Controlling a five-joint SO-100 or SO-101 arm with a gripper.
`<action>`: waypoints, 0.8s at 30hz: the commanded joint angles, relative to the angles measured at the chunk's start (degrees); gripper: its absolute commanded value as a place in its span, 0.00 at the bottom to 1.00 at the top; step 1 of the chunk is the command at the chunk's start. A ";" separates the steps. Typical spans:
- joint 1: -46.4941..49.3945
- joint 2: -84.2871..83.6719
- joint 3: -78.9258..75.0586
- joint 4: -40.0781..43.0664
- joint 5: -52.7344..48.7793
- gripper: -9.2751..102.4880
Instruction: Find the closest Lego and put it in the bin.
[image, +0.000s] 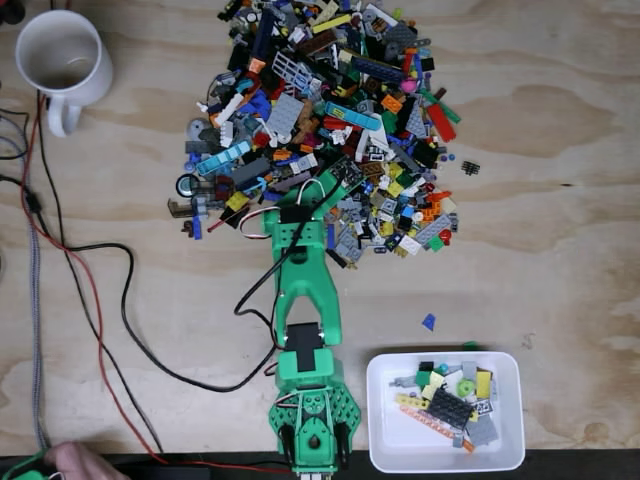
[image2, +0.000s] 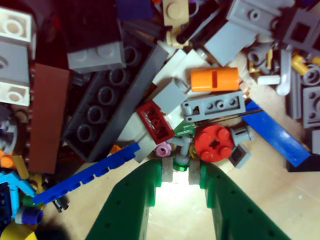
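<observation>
Green arm (image: 305, 300): centre of the fixed view, reaching up into the lower edge of the Lego pile (image: 320, 110). Gripper (image2: 180, 167): in the wrist view, fingers nearly together, at a small green-grey piece (image2: 181, 159) beside a red round plate (image2: 214, 143). White bin (image: 385, 440): lower right of the fixed view, several bricks inside. White mug (image: 60, 60): upper left.
</observation>
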 joint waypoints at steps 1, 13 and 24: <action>0.88 1.05 -4.48 0.97 -0.70 0.14; -0.35 2.46 -6.50 4.92 -0.35 0.12; 0.62 19.60 -15.56 27.51 0.97 0.12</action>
